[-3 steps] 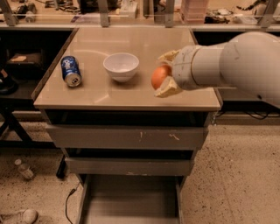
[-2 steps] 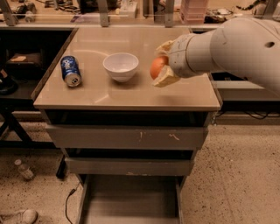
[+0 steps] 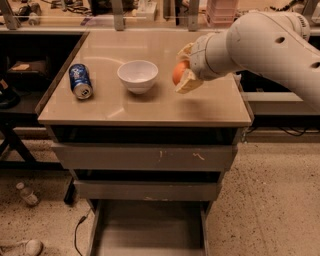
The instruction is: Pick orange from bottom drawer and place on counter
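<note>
My gripper is shut on the orange and holds it a little above the right half of the beige counter, to the right of the white bowl. The cream fingers clasp the fruit from the back and front. The bottom drawer stands pulled open under the cabinet, and its grey floor shows bare.
A blue soda can lies on its side at the counter's left. Two shut grey drawers sit above the open one. A cluttered bench runs behind the counter. A bottle and a cable lie on the speckled floor at left.
My arm has carried the orange back and slightly left, farther over the counter toward the bowl. The bowl and can have not moved.
</note>
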Available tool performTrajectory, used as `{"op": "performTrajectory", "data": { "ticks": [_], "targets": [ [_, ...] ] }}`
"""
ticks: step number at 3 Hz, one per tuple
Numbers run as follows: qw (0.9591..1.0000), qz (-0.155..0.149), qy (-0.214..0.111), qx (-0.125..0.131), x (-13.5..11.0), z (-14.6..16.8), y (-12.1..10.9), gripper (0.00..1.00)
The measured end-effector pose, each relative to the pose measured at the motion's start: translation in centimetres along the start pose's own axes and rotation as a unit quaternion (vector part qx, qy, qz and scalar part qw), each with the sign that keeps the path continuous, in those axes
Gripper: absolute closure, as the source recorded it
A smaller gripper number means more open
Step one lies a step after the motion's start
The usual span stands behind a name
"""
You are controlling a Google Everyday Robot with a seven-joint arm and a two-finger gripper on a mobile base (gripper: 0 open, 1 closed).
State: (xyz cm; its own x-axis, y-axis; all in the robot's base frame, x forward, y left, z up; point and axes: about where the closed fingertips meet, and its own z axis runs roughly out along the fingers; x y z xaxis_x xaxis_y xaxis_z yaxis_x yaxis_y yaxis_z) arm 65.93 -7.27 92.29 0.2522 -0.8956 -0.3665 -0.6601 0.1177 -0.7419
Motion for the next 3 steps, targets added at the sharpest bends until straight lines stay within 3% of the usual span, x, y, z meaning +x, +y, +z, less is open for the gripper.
{"op": "performTrajectory", "data": {
  "ticks": [3],
  "targets": [
    [0.9968, 0.001, 0.049, -0.063, 4.6, 3.7, 1.9, 1.0]
  ]
}}
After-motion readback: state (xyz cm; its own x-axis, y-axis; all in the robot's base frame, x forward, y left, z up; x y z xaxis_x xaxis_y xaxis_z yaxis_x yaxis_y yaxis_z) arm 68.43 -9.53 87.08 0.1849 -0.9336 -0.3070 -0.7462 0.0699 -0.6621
